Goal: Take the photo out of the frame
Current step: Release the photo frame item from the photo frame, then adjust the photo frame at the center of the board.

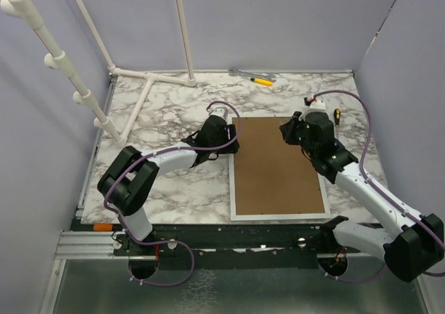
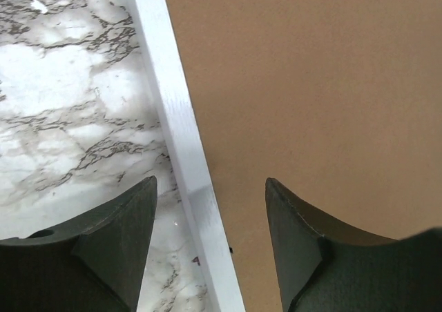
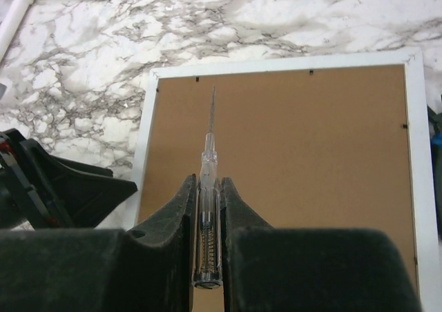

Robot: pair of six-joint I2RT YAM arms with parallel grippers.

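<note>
Overhead, the frame (image 1: 278,217) lies back-up on the desk (image 1: 174,182), the photo hidden beneath; at the left wrist my left tool (image 2: 210,181) straddles its white edge, spread, so I should press there while, at the right wrist, my right tool (image 3: 207,179), pinching a screwdriver (image 3: 208,153), gently pries each clip (image 3: 311,71).

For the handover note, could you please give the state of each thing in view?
frame: back up, backing board in
photo: hidden
clear screwdriver: gripped, tip over the backing
right claw: shut on clear screwdriver
left claw: open, astride the frame's rail
yellow-handled tool: lying loose, far edge
</note>
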